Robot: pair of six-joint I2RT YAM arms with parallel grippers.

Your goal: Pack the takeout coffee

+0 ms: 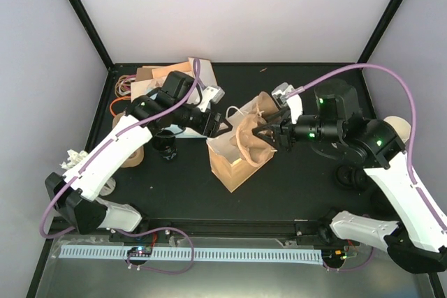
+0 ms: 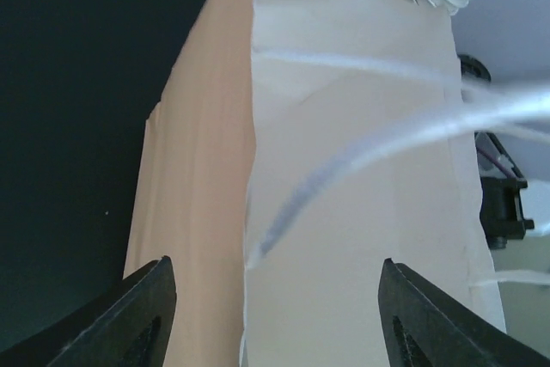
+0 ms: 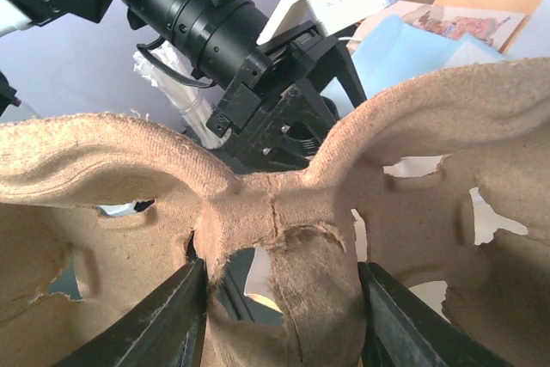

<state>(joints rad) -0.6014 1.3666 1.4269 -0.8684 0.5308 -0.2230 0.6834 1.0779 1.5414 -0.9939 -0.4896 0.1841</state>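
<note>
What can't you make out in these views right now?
1. Paper bag interior: top view, pulp carrier and right gripper cover its mouth.
2. Dark round object left of the bag: top view, too small to identify.
3. Bag's bottom: right wrist view, the carrier fills the frame.

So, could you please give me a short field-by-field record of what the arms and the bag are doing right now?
paper bag: mid-table, mouth open
pulp cup carrier: partly in the bag's mouth
right gripper: shut on the carrier's centre ridge
left gripper: open, at the bag's far-left edge
takeout coffee: apparently the pale cup at the table's right edge, not packed
</note>
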